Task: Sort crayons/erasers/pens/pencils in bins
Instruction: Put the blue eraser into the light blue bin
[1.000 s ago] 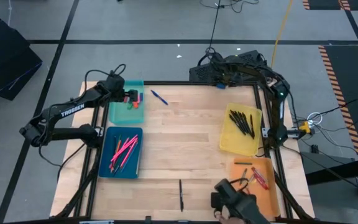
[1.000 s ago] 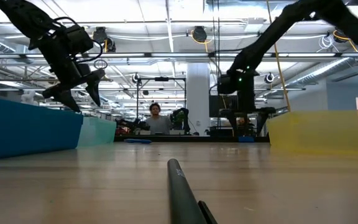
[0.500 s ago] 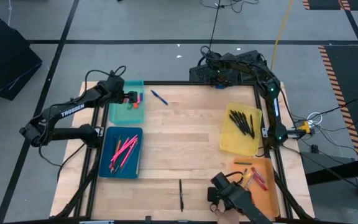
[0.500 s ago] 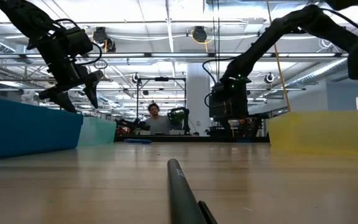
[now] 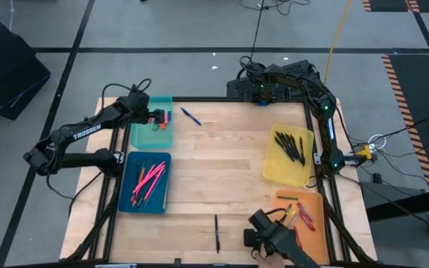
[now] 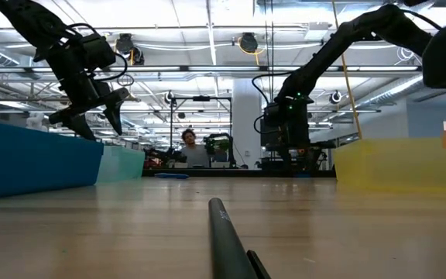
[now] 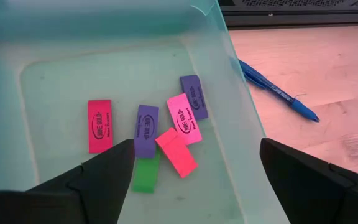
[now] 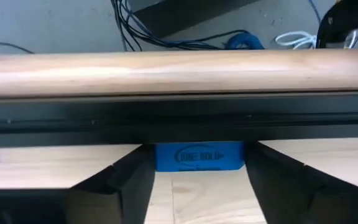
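Observation:
My right gripper (image 8: 199,177) is at the middle of the table's far edge (image 5: 261,99), closing on a blue eraser (image 8: 199,157) just in front of the black frame rail. My left gripper (image 7: 194,171) hangs open above the teal bin (image 5: 141,132) at the far left. It holds nothing, and several pink, purple, red and green erasers (image 7: 166,134) lie flat on the bin's floor below it. A blue pen (image 5: 191,116) lies on the table beside that bin. A black pen (image 5: 217,233) lies near the front edge. My right gripper is closing on the blue eraser at its two short ends (image 8: 160,158), one finger at each end, with its printed face toward the wrist camera. It sits at the fingers' free ends, close to the rail. I cannot tell whether it is lifted off the wood.
The dark blue bin (image 5: 127,195) holds pink pencils. The yellow bin (image 5: 274,167) holds black pens. The orange bin (image 5: 320,223) holds red and orange crayons. A dark object with cables (image 5: 268,238) sits at the near edge beside the orange bin. The middle of the table is bare wood.
My right arm has swung toward the table's far edge and come down to the rail, and is still moving. The dark object at the near edge has shifted toward the table's left.

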You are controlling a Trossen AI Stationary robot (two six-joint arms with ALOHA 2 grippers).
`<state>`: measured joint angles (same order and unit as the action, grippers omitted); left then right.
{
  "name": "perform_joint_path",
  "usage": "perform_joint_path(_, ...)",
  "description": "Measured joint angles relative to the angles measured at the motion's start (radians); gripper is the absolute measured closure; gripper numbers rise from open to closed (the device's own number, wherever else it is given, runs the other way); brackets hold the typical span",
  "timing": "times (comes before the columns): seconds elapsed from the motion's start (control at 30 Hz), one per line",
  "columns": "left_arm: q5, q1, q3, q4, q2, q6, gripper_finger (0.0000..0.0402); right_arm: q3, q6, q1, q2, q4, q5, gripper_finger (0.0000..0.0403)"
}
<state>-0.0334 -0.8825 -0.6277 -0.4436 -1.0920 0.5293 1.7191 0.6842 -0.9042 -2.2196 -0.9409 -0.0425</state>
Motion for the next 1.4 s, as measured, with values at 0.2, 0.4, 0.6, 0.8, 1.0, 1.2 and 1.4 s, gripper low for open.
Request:
perform_joint_path(0.2, 0.0, 0.0, 0.0, 0.0, 0.0, -0.001, 0.0053, -0.002, -0.065, 0.034, 0.009, -0.003, -0.011, 0.0198)
perform_joint_path(0.4, 0.004, 0.0, 0.0, 0.0, 0.0, -0.001, 0.0053, -0.006, -0.114, 0.048, 0.032, -0.008, -0.021, 0.02)
perform_joint_path(0.6, 0.007, 0.0, 0.0, 0.0, 0.0, -0.001, 0.0053, -0.005, -0.134, 0.06, 0.071, -0.008, -0.031, 0.02)
perform_joint_path(0.8, 0.023, 0.0, 0.0, 0.0, 0.0, 0.0, 0.0053, -0.005, -0.166, 0.106, 0.14, -0.007, -0.034, 0.02)
perform_joint_path(1.0, 0.223, 0.001, 0.0, 0.011, 0.0, -0.062, 0.0053, -0.004, -0.28, 0.195, 0.245, 0.023, -0.035, 0.02)
perform_joint_path(1.2, 0.615, 0.018, 0.0, 0.061, 0.0, -0.041, 0.0053, -0.003, -0.582, 0.371, 0.382, 0.12, -0.032, 0.02)
perform_joint_path(1.4, 0.839, 0.061, 0.0, 0.292, 0.0, 0.376, 0.0053, -0.002, -0.851, 0.585, 0.474, 0.283, -0.041, 0.02)
